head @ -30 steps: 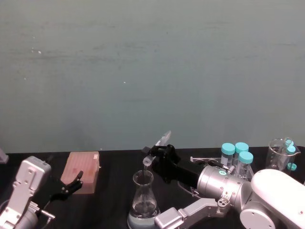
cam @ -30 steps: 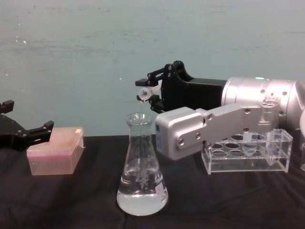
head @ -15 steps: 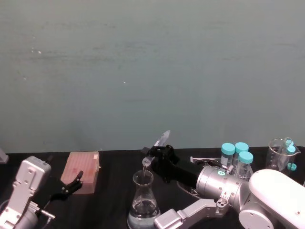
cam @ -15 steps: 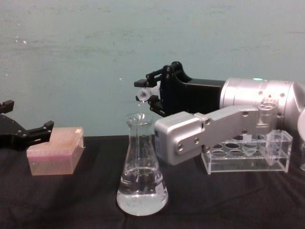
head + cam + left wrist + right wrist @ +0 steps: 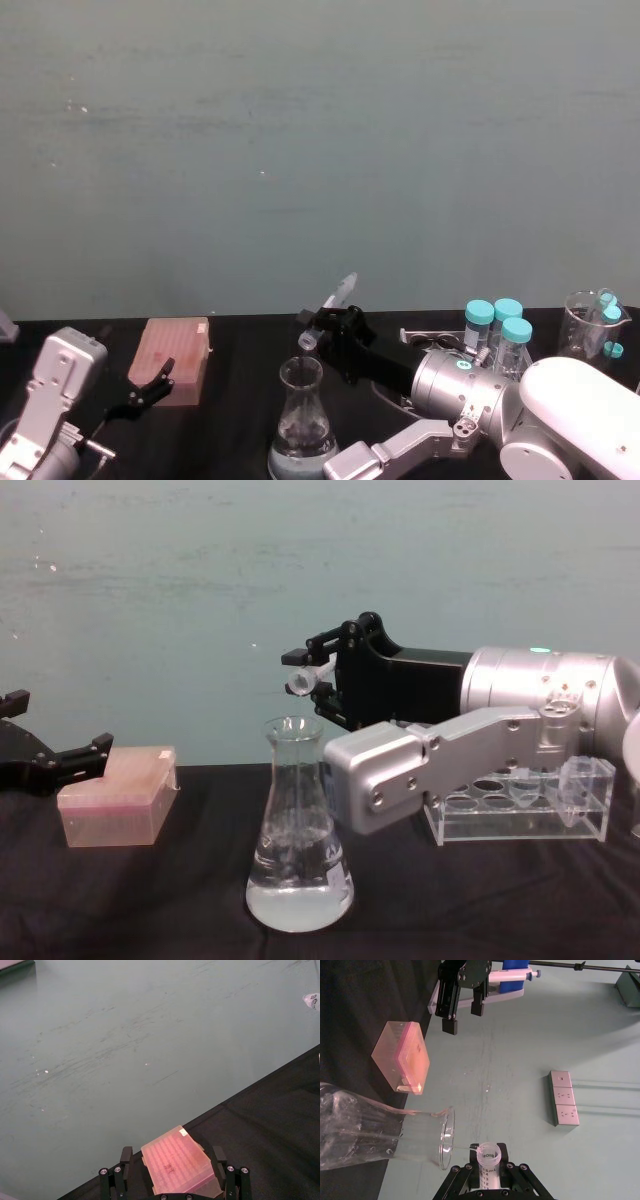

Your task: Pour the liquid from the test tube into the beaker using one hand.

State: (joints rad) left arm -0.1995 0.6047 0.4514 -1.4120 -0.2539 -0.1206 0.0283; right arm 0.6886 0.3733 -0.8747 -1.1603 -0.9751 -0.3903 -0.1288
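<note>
Lit softly and evenly, moderately bright across the pale wall (image 5: 150, 580). Falls off to near-black over the tabletop (image 5: 150, 910), swallowing any shadow edges. Glints white along the beaker (image 5: 298, 820) at rim, neck and base. Shines brightest along the top of the right arm's silver wrist (image 5: 540, 680).

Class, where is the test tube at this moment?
Chest view: the test tube sits tilted in the right gripper, just above the mouth of the beaker.
</note>
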